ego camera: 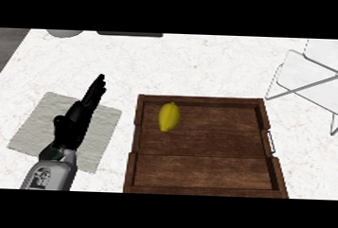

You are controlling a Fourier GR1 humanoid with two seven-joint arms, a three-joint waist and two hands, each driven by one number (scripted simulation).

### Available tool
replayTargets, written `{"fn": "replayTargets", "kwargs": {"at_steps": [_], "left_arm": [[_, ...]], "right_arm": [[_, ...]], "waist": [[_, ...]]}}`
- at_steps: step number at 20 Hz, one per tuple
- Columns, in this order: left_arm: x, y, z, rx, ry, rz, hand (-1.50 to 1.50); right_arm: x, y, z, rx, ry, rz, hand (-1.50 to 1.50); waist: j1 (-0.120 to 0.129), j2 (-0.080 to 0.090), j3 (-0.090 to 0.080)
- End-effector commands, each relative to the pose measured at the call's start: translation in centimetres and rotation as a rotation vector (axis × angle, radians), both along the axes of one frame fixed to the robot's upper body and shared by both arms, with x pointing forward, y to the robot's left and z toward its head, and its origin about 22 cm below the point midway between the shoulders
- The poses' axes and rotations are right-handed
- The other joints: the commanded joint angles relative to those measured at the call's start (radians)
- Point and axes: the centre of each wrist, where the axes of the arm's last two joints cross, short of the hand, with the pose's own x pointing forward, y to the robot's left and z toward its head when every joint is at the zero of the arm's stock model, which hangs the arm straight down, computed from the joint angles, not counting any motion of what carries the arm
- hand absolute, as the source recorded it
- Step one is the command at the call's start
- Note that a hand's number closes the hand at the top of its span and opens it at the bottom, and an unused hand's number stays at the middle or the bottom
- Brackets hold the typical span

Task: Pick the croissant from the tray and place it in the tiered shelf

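One hand (77, 117) shows, the left, fingers straight and holding nothing, so the reach should drop squarely over the yellow croissant (169, 116) lying in the tray (198, 171).

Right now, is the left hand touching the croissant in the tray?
Apart. The head view shows the left hand over the cloth, outside the tray, counter between it and the croissant.

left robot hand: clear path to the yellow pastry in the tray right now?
Probably yes. The left robot hand is open over the grey cloth, just left of the wooden tray. The croissant lies uncovered in the tray's far-left part; only the low tray wall stands between.
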Motion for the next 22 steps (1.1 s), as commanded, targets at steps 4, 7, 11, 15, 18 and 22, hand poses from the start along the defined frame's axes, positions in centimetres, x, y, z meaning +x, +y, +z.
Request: {"fn": "replayTargets", "kwargs": {"at_steps": [4, 7, 11, 15, 18, 22], "left_arm": [[-0.2, -2.2, 0.3, -0.005, -0.001, -0.011, 0.00], [0.0, -0.6, 0.4, 0.001, -0.014, 0.004, 0.00], [1.1, -0.6, 1.3, -0.011, 0.008, 0.014, 0.00], [-0.1, 0.4, -0.7, 0.001, -0.010, -0.003, 0.00], [0.5, 0.6, -0.3, -0.003, 0.011, 0.012, 0.00], [-0.2, -0.7, -2.3, -0.012, 0.015, 0.005, 0.00]], "right_arm": [[-1.0, 0.9, 1.8, 0.085, -0.158, 0.065, -1.50], [-2.0, 0.2, 3.2, 0.102, -0.164, 0.106, -1.50], [-3.2, -0.6, 4.5, 0.121, -0.194, 0.164, -1.50], [-4.0, 0.7, 7.1, 0.128, -0.368, 0.138, -1.50], [-6.3, 0.1, 8.4, 0.139, -0.521, 0.111, -1.50], [-10.4, -1.3, 11.8, 0.154, -0.569, 0.033, -1.50]], "waist": [[0.001, 0.000, 0.003], [0.001, 0.000, 0.003], [-0.001, 0.000, 0.003], [0.001, 0.000, 0.003], [-0.010, -0.003, 0.003], [-0.024, -0.005, 0.002]]}}
